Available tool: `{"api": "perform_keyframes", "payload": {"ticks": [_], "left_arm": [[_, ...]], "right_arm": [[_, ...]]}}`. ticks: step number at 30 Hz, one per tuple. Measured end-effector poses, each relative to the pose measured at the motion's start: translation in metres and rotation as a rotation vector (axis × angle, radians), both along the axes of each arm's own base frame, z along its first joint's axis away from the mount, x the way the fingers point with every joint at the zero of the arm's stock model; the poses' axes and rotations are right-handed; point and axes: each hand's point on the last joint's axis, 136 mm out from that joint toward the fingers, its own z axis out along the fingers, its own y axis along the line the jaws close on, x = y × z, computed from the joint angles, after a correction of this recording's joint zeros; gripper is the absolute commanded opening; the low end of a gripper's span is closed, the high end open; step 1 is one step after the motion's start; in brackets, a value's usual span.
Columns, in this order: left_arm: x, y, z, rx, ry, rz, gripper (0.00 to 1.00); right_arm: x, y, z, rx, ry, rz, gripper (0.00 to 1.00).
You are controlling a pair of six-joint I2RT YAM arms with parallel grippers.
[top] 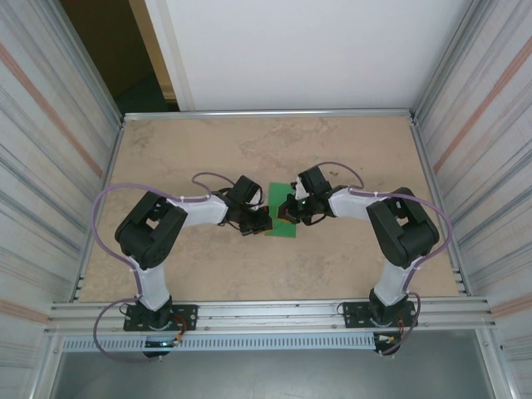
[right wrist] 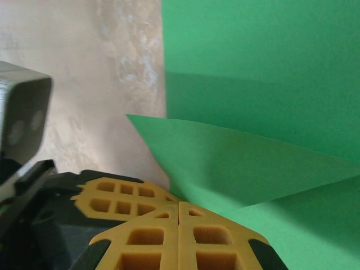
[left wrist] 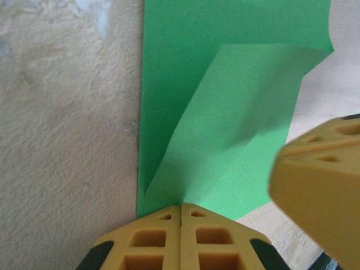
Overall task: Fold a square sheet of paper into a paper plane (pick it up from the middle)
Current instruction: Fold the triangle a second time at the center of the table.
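Note:
The square sheet of paper (top: pixel 281 193) lies bright green at mid-table, one flap (left wrist: pixel 236 129) folded over and standing up off the flat part. My left gripper (top: pixel 260 223) meets the sheet's near left edge, and its yellow fingertips (left wrist: pixel 169 222) are pressed together, shut, right at the paper's rim. From the right, my right gripper (top: pixel 288 213) comes in shut, its tips (right wrist: pixel 194 216) at the foot of the raised flap (right wrist: pixel 236 163). Whether paper is pinched between either pair does not show. The two grippers almost touch; the right one's finger (left wrist: pixel 318 180) shows beside the left.
The tan table (top: pixel 208 150) has open surface on every side of the sheet. Metal-framed walls (top: pixel 50 166) close in left and right, and a rail (top: pixel 266 314) runs along the near edge by the arm bases.

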Motion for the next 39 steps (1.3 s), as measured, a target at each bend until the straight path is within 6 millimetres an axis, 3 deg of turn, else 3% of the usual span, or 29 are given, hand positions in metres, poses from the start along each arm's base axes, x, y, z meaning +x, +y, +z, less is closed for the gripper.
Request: {"api": "perform_keyframes", "payload": {"ticks": [10,31,39], "left_arm": [[0.000,0.000,0.000,-0.001,-0.001,0.001,0.06],[0.002,-0.003,0.009,-0.008,0.003,0.000,0.07],[0.004,-0.001,0.002,0.001,0.016,0.006,0.07]], "right_arm": [[-0.001,0.000,-0.023,-0.025,0.049,0.002,0.02],[0.002,0.003,-0.025,-0.022,0.049,0.006,0.02],[0.003,0.003,-0.025,-0.020,0.046,0.006,0.02]]}}
